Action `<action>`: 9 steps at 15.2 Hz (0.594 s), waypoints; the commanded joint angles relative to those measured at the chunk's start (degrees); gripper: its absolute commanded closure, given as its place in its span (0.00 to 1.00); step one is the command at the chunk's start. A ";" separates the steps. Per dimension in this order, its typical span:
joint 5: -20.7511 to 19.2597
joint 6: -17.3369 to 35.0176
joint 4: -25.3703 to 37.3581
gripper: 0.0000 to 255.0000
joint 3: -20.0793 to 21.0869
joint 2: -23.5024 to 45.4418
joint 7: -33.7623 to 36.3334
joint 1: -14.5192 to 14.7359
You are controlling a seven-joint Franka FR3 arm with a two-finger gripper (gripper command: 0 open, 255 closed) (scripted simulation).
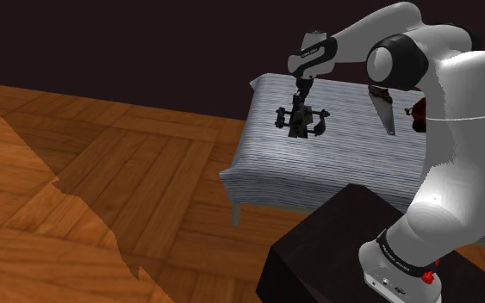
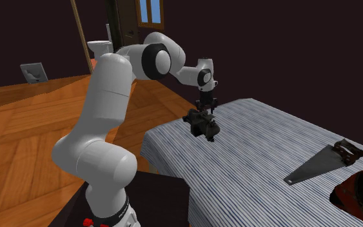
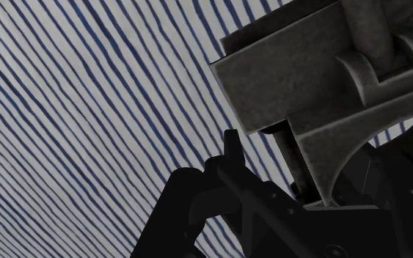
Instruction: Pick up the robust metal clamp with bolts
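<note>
The clamp [image 1: 301, 120] is a dark grey metal piece with bolts sticking out to both sides. It stands on the blue-and-white striped cover [image 1: 266, 172] near its far left part in the shoulder view. My black gripper [image 1: 300, 101] comes down onto the clamp's top and is open. In the second exterior view the clamp [image 2: 202, 123] stands under the gripper [image 2: 206, 109] close to the cover's near-left edge. In the wrist view the grey clamp body [image 3: 307, 80] lies against one black fingertip [image 3: 232, 149]; the other finger shows at the right, below it.
A hand saw [image 2: 320, 162] lies on the striped cover [image 2: 257, 174] toward the second exterior view's right, and a dark red object [image 2: 360, 193] sits beside it. The saw [image 1: 383, 109] lies beyond my arm in the shoulder view. The dark stand [image 1: 335, 250] sits below the cover's edge. Wooden floor [image 1: 102, 189] surrounds.
</note>
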 commanded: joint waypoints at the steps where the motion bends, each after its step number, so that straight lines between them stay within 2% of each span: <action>1: -0.05 -0.05 -0.25 1.00 -0.05 -0.11 0.00 -0.01; 9: -0.67 -4.82 1.83 1.00 -0.48 -2.85 0.09 0.23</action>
